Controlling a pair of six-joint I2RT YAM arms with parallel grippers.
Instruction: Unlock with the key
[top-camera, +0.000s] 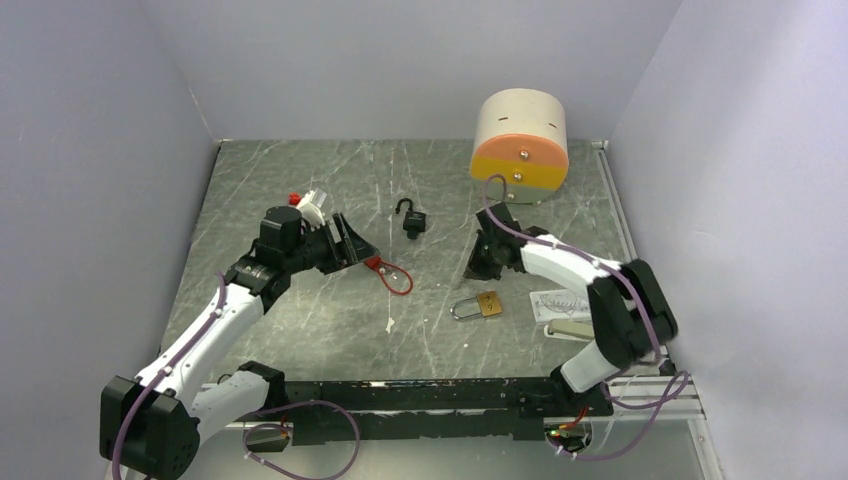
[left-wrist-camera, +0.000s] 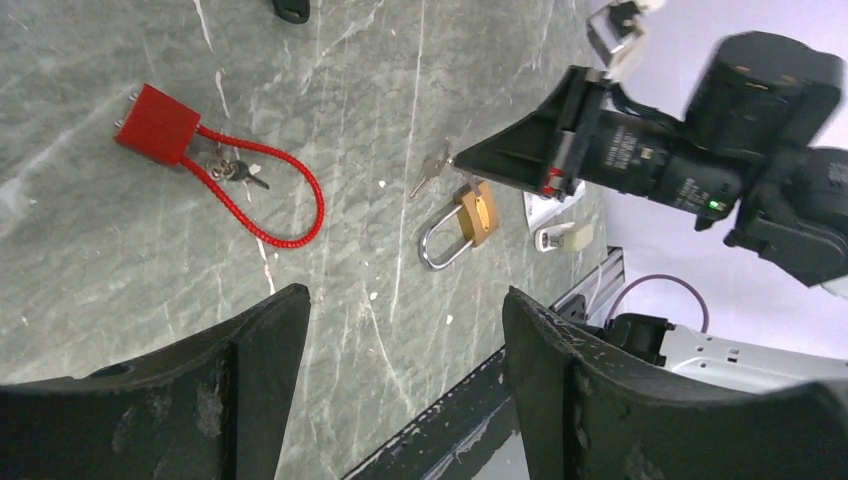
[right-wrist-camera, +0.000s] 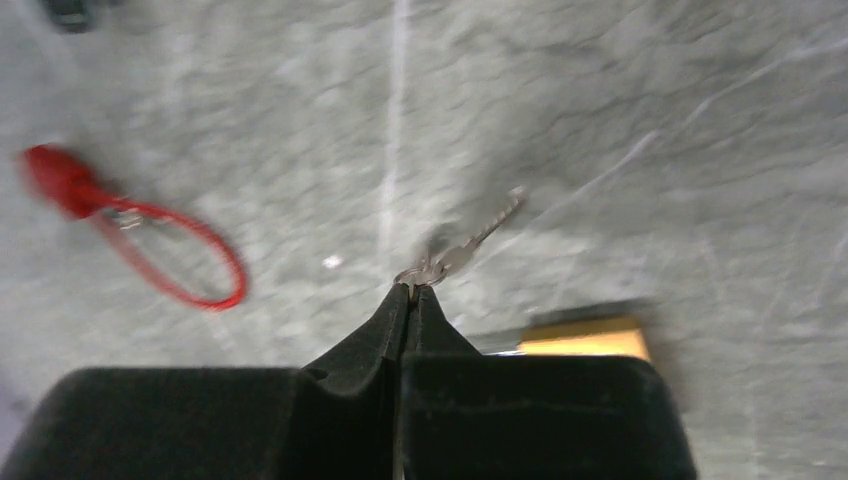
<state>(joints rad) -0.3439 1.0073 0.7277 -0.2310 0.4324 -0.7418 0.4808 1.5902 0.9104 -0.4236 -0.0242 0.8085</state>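
You're pinching the key (right-wrist-camera: 470, 245) by its head, right at the very tips of your right gripper (right-wrist-camera: 410, 290), and those fingers are pressing fully together on it, no gap showing. In the right wrist view the key's long axis is running up and to the right, straight out from the fingertips, with the blade end farthest away. It's hanging over the grey table (top-camera: 300, 180); whether the blade tip is touching the surface, I can't tell.

The brass padlock (top-camera: 480, 305) is lying flat just on the near side of that gripper. Its long axis is running left to right in the top view, shackle pointing to your left, brass body to your right. From the left wrist camera, the key is sitting close beside the padlock's body, apart from it.

Your left gripper (left-wrist-camera: 405, 305) is hovering with its fingers spread wide and gripping nothing. The red cable lock (left-wrist-camera: 160, 125) is lying just beside it, its own small keys (left-wrist-camera: 235, 172) resting against the loop. A black padlock (top-camera: 412, 220) is sitting farther back between the arms, shackle swung open.
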